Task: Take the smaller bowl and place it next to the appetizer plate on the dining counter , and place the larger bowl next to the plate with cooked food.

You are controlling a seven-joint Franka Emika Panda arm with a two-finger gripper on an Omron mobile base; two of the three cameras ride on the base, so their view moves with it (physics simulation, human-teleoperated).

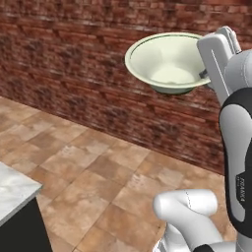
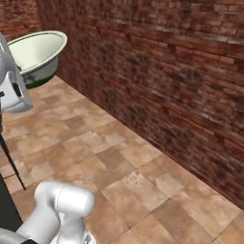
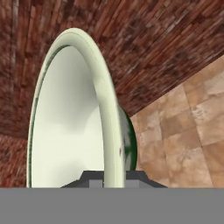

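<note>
In the claw (image 3: 114,180), larger bowl (image 1: 165,61), empty

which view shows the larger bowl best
The left base view: the larger bowl shows whole, held up against the brick wall, with its inside and rim visible. The right base view cuts it off at the left edge. The hand view sees it edge-on, the rim between the jaws.

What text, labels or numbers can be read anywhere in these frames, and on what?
"FRANKA": small light vertical lettering on the black part of the arm's link, left base view; blurred, only roughly legible.
Cream bowl, held on its rim by the gripper: green marks outside, no lettering.
Brick wall, floor tiles, marble counter corner: no text.
</note>
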